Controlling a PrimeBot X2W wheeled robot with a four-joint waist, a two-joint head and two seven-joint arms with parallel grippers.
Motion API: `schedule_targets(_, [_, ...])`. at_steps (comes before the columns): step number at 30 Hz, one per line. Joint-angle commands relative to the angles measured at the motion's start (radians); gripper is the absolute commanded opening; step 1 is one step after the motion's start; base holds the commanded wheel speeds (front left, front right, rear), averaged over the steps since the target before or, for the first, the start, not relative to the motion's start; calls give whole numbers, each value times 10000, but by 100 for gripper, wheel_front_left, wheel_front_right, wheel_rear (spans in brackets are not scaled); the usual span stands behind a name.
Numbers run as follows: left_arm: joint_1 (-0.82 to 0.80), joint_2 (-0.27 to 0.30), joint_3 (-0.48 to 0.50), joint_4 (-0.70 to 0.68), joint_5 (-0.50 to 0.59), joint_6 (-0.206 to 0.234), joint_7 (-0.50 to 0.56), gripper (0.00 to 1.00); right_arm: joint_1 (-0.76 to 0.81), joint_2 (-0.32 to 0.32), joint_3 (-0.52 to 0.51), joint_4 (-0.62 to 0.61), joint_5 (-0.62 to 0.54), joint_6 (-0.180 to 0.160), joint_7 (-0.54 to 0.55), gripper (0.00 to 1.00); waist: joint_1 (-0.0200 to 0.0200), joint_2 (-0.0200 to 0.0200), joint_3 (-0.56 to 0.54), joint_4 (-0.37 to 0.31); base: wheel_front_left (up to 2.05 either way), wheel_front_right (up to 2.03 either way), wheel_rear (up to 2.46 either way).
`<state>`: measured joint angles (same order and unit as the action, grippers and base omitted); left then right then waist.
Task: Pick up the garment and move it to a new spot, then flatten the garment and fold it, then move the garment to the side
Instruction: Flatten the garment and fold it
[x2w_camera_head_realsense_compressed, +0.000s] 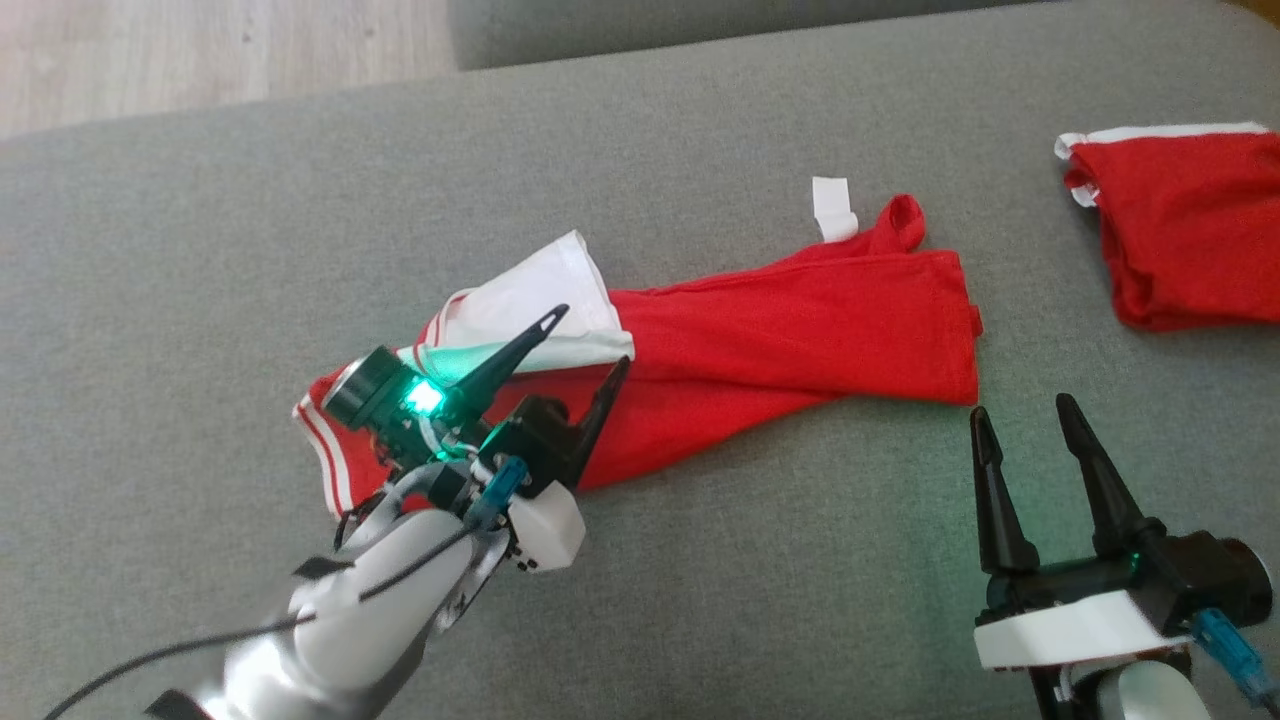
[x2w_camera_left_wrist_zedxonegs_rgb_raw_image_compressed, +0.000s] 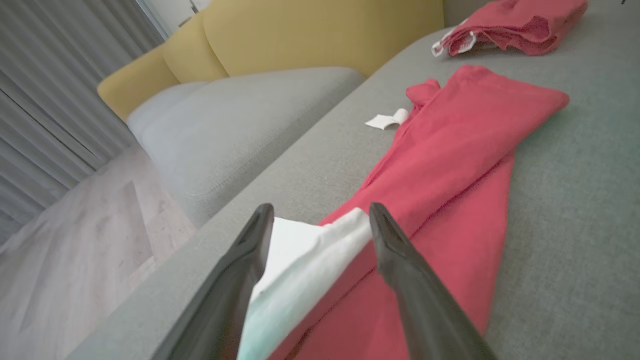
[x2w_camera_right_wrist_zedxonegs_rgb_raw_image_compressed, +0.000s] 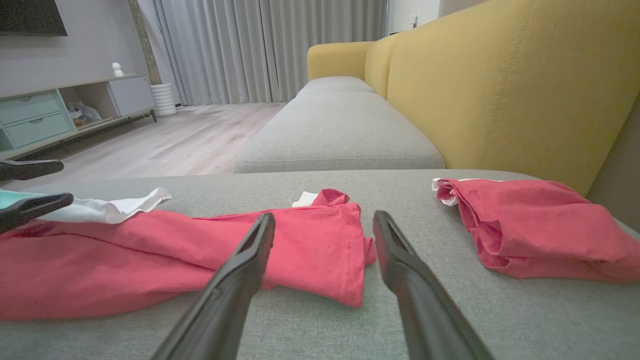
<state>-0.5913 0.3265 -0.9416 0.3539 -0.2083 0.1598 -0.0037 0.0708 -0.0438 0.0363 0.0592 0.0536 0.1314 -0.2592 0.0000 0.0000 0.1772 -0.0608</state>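
left gripper (x2w_camera_head_realsense_compressed: 592, 336) open over 9 o'clock end of red garment (x2w_camera_head_realsense_compressed: 800, 320); right gripper (x2w_camera_head_realsense_compressed: 1021, 406) open (idle, 4 o'clock); flattening, folding, side-move likely remain.

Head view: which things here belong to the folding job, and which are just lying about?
Job: long red garment; left gripper, open over its white end; right gripper, open, near its other end.
Lying about: second red garment, at the right; small white slip beside the long one.

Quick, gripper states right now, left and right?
Left gripper: open, fingers over the white edge of the garment, nothing gripped.
Right gripper: open, empty.
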Motion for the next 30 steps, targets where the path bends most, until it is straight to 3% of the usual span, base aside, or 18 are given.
schedule_targets(1, [-547,82,282,-51,-82,-148,83,100,-364,-64,197,-312,-72,-7,-26,100,0,0,125,-42,0,0,0])
schedule_targets(13, [-1514,-389,-44,1463,-94,-867,-175,100,-622,-64,257,-345,-66,-7,-26,100,0,0,603,-178,0,0,0])
schedule_targets(14, [-1566,-411,-72,1546,-87,-902,-198,94,-643,-64,260,-341,-58,-7,-26,100,0,0,622,-192,0,0,0])
schedule_targets(15, [-1607,-433,-88,1623,-92,-927,-223,64,-660,-64,259,-337,-51,-7,-26,100,0,0,638,-205,0,0,0])
schedule_targets(16, [-1641,-456,-95,1690,-106,-945,-250,46,-671,-64,254,-333,-47,-7,-26,100,0,0,652,-215,0,0,0])
schedule_targets(17, [-1667,-478,-104,1746,-124,-970,-279,2,-679,-64,242,-333,-42,-7,-26,100,0,0,664,-223,0,0,0])
schedule_targets(22, [-1588,-489,-176,1806,-277,-1110,-299,0,-627,-64,156,-346,-34,-7,-26,100,0,0,635,-178,0,0,0])
schedule_targets(30, [-1318,-21,209,800,-461,-602,-817,0,-597,-64,126,-306,-144,-7,-26,100,0,0,367,218,0,0,0])
